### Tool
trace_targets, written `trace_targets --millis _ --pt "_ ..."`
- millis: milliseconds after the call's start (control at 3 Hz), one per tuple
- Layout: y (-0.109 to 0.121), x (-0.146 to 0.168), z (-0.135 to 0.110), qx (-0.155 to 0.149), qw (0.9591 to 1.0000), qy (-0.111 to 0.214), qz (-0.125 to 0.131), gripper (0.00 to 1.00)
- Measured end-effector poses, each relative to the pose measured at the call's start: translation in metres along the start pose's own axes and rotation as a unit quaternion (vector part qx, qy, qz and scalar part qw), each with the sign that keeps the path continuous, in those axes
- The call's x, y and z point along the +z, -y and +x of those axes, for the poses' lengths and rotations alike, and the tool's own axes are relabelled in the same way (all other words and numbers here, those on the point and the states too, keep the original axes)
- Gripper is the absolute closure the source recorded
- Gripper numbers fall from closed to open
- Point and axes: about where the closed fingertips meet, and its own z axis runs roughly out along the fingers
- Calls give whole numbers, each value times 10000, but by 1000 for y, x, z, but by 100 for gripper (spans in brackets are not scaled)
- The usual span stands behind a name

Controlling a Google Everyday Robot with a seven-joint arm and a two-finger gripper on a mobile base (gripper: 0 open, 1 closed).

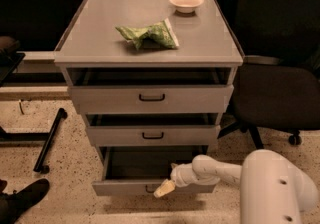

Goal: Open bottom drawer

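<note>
The bottom drawer [125, 187] is the lowest and narrowest grey drawer of the cabinet. It stands pulled out, its dark inside showing. Its small black loop handle [149, 188] sits at the centre of the front panel. My gripper [164, 188] is at the end of the white arm that reaches in from the lower right. Its pale fingertips lie right at the handle, in front of the panel.
The mid-sized drawer [152, 135] and the widest top drawer [151, 98] are each slightly open. A green bag [148, 34] and a white bowl [186, 1] rest on the cabinet top. A black office chair [280, 83] stands right. A shoe [22, 199] is lower left.
</note>
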Motion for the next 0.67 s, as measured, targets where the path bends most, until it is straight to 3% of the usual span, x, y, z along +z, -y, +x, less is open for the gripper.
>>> trace_targets --millis 333,667 --pt "6 26 13 38 9995 -239 -195 0" --pt "8 16 41 301 9984 -453 -152 0"
